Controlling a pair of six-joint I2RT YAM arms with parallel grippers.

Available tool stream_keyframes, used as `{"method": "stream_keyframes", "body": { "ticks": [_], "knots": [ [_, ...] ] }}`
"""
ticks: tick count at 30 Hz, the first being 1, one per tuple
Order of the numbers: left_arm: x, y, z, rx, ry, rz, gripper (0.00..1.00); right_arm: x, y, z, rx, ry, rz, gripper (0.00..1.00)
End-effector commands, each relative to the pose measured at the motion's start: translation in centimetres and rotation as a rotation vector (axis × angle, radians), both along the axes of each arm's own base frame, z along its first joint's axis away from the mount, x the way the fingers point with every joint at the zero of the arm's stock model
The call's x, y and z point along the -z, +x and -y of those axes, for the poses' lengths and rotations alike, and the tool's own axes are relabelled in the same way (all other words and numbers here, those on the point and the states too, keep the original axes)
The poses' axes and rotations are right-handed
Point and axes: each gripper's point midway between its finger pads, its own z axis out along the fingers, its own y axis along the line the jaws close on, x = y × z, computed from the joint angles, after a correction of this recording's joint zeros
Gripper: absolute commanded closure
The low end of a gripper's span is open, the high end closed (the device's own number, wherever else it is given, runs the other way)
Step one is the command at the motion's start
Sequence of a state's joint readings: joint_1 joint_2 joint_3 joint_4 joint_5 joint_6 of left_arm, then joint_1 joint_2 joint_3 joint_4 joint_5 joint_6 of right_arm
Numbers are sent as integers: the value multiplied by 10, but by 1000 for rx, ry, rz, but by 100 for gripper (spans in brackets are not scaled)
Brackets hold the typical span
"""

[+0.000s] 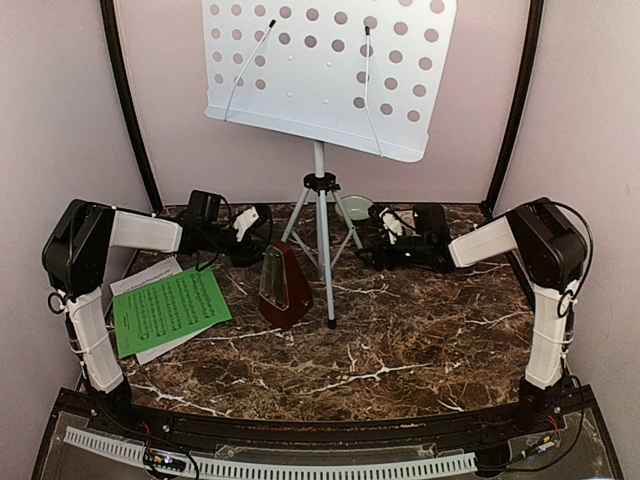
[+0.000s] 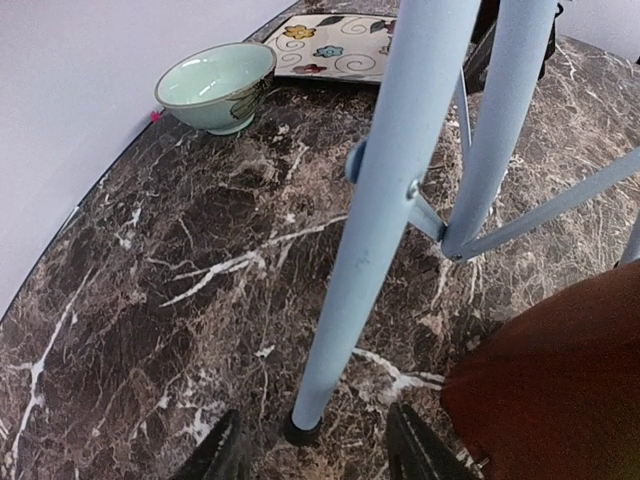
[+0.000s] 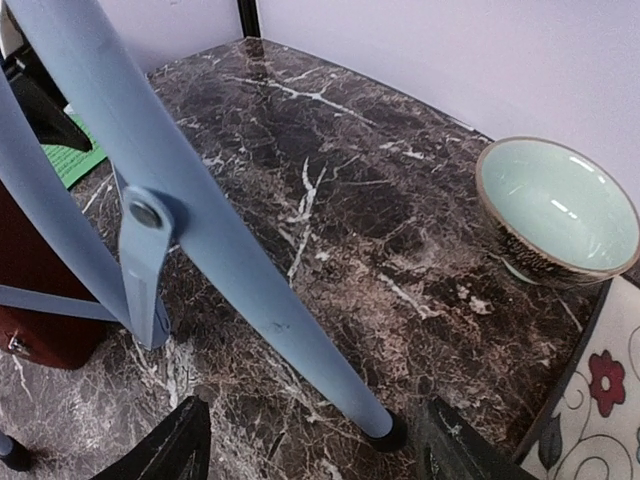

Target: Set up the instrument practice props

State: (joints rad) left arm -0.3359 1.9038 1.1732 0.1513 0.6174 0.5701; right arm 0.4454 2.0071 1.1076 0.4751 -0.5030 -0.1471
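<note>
Non-task items: bowl, tile, table.
Pale-green bowl (image 2: pixel 215 85), upright, upper left of left wrist view; flower-patterned tile (image 2: pixel 335 48) flat just beside it, top centre; both on dark marble table (image 2: pixel 150 300).

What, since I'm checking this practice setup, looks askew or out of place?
The green and white music sheets lie askew on the table, while the music-stand desk above holds nothing. Nothing looks spilled or damaged.

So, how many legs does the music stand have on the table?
3. The front leg stands beside the metronome. The left leg stands inside the open left end effector. The right leg stands inside the open right end effector. None seems hidden.
</note>
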Motion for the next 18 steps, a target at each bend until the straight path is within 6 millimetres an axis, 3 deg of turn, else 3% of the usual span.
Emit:
{"method": "stream_keyframes", "body": {
  "ticks": [1,13,18],
  "knots": [
    [-7,4,10,25,-23,74,52,-17,13,-17,-52,35,58,31],
    [-16,6,1,-67,-48,93,53,-10,52,-12,47,-101,110,42],
    [-21,10,-4,-123,-65,108,53,-19,71,-4,110,-156,185,47]
  ]
}}
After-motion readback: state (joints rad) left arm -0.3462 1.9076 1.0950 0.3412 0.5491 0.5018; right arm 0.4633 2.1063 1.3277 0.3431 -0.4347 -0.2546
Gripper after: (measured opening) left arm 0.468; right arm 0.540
